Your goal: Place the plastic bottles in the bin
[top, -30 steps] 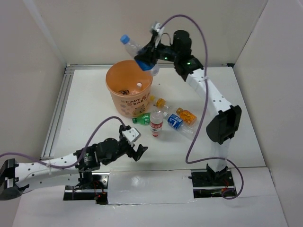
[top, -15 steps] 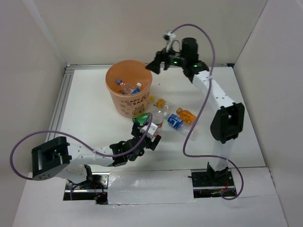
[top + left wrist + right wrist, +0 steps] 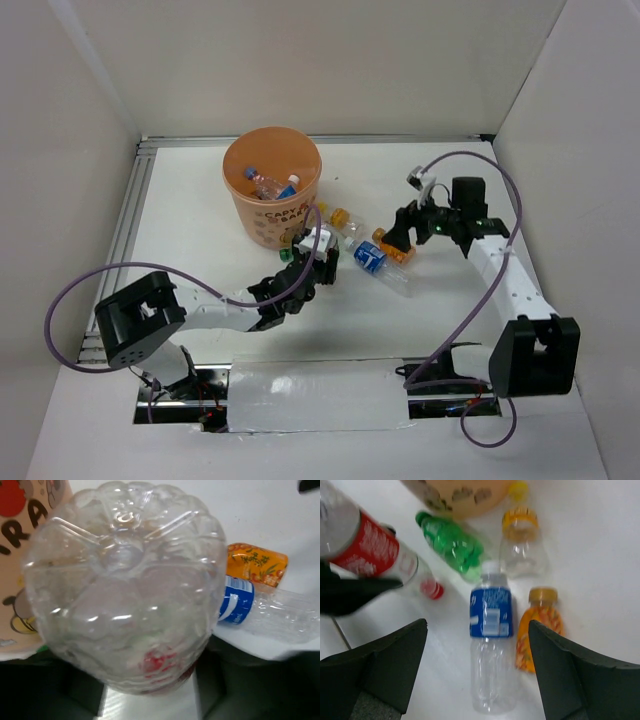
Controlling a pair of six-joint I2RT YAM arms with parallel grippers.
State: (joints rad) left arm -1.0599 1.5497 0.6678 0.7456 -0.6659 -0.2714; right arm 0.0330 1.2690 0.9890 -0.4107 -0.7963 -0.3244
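Note:
The orange bin [image 3: 270,225] stands at the back left with two bottles [image 3: 268,185] inside. Right of it, on the table, lie a green bottle [image 3: 452,542], a clear orange-capped bottle [image 3: 522,540], an orange bottle [image 3: 537,627] and a blue-labelled bottle [image 3: 490,645]. My right gripper [image 3: 477,625] hangs open above the blue-labelled bottle, one finger on each side. My left gripper [image 3: 320,265] has its fingers along both sides of the red-labelled bottle [image 3: 125,590], whose base fills the left wrist view. The bottle is tipped, its red cap [image 3: 431,589] near the table. Whether the jaws press on it does not show.
White walls enclose the table on three sides. A metal rail [image 3: 125,240] runs along the left edge. The bin's wall [image 3: 30,555] is right beside the left gripper. The bottles on the table lie close together between the two grippers.
My right gripper let the blue-capped bottle drop into the bin, then swung down over the bottles on the table. My left arm reached forward around the red-labelled bottle.

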